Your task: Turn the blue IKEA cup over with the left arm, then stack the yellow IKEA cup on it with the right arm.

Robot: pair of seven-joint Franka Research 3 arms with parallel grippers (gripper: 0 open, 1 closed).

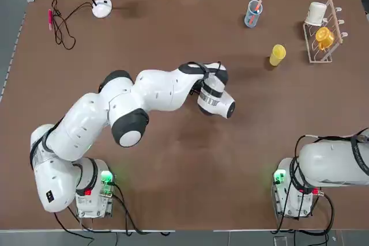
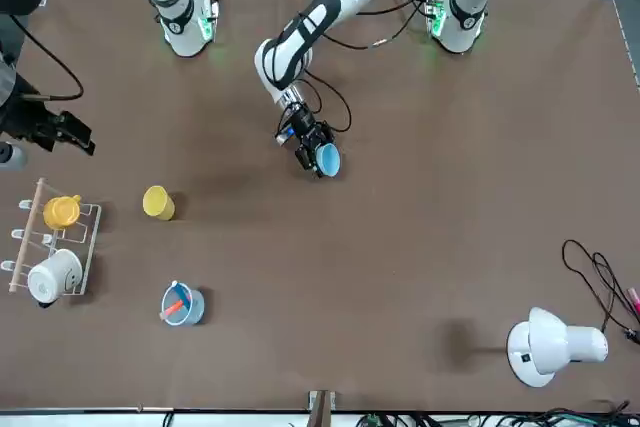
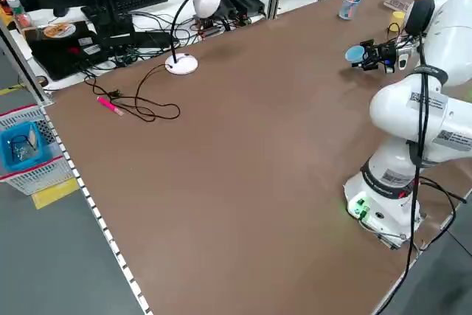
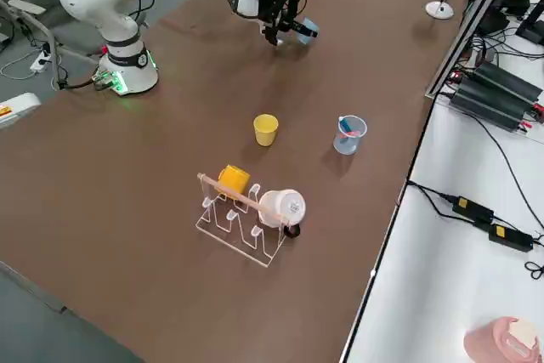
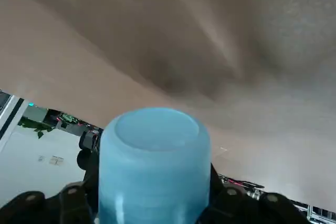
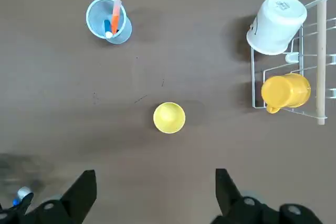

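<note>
Tumbler (image 5: 154,169), light blue, smooth, plainly tapered

blue cup (image 2: 328,160): tilted, in left claw (image 2: 311,150) | yellow cup (image 2: 158,203): upright, mouth up, on table (image 2: 440,237)

From above, robot at six, the brown worktop (image 1: 190,182) has a white lamp (image 1: 102,7) at eleven, tangled wires (image 1: 59,30) and a pink pen (image 1: 50,19) at ten, a see-through cup (image 1: 253,13) at one, and the yellow cup (image 1: 277,55) and wire rack (image 1: 314,55) at two.
</note>
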